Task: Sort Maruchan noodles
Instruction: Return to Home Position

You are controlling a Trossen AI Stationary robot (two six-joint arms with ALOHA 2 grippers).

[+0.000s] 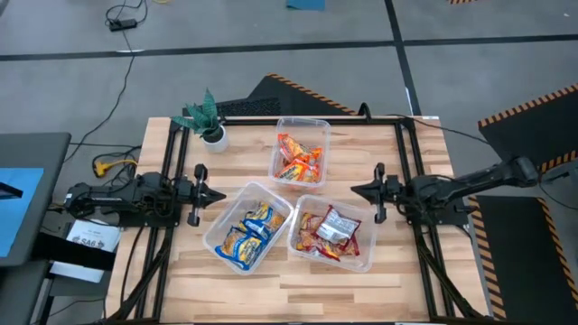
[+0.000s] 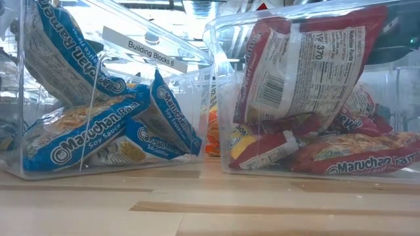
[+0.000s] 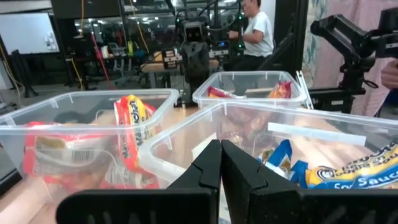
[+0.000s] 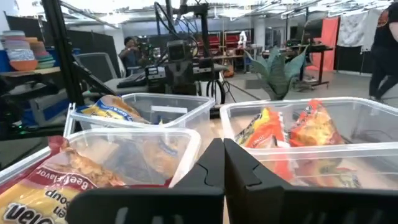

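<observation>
Three clear tubs hold the Maruchan noodles. Orange packets (image 1: 300,158) lie in the far tub (image 1: 302,124). Yellow-and-blue packets (image 1: 249,232) fill the near-left tub (image 1: 219,219). Red and silver packets (image 1: 329,230) fill the near-right tub (image 1: 361,264). My left gripper (image 1: 219,195) stands shut at the table's left side, pointing level at the tubs and holding nothing. My right gripper (image 1: 356,190) stands shut at the right side, also level, with nothing between its fingers. Both wrist views show fingertips together, my left gripper (image 3: 221,149) and my right gripper (image 4: 222,148).
A small green potted plant (image 1: 208,118) stands at the table's far left. A dark metal frame (image 1: 405,153) runs along the table's sides. Bare wood (image 1: 298,293) lies along the near edge. People show in the room beyond the table.
</observation>
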